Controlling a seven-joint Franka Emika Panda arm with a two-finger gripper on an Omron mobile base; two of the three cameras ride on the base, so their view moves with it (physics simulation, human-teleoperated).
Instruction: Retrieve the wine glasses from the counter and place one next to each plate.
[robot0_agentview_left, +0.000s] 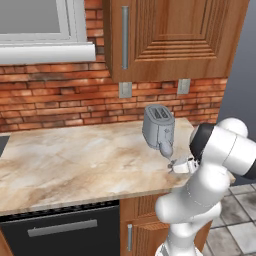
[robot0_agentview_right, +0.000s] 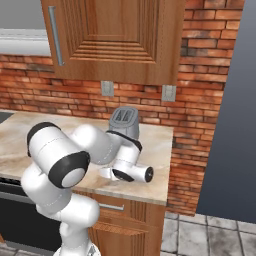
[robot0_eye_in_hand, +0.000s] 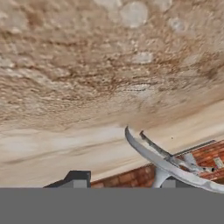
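Toward the counter's (robot0_agentview_left: 75, 160) right end, about midway between front and back, we see one wine glass (robot0_agentview_left: 166, 148) tipped over just in front of the toaster (robot0_agentview_left: 159, 126), so close that its grey bowl overlaps the toaster's lower face. The gripper (robot0_agentview_left: 179, 165) sits low over the stone beside the glass's stem, reaching in from the counter's right end.

Around it, the toaster is the one bulky neighbour, directly behind the glass toward the brick wall (robot0_agentview_left: 50, 95). Two wall outlets (robot0_agentview_left: 125, 89) sit above it, under the wooden upper cabinet (robot0_agentview_left: 170, 35). A dark appliance front (robot0_agentview_left: 60, 232) fills the space under the counter to the left.

From the left base view we get the glass, the toaster and the hand in one line. In the right base view the arm's elbow and forearm (robot0_agentview_right: 95, 145) cover that spot, and the toaster (robot0_agentview_right: 125, 121) rises behind them.

The hand view is rolled. It gives us marbled stone up close and the glass's round foot (robot0_eye_in_hand: 166, 166) and stem cutting across the lower right, near where one finger would be. One dark fingertip (robot0_eye_in_hand: 78, 178) shows at the lower left. The pincer's jaws stand partly apart around the stem, but we cannot tell whether they press on it.
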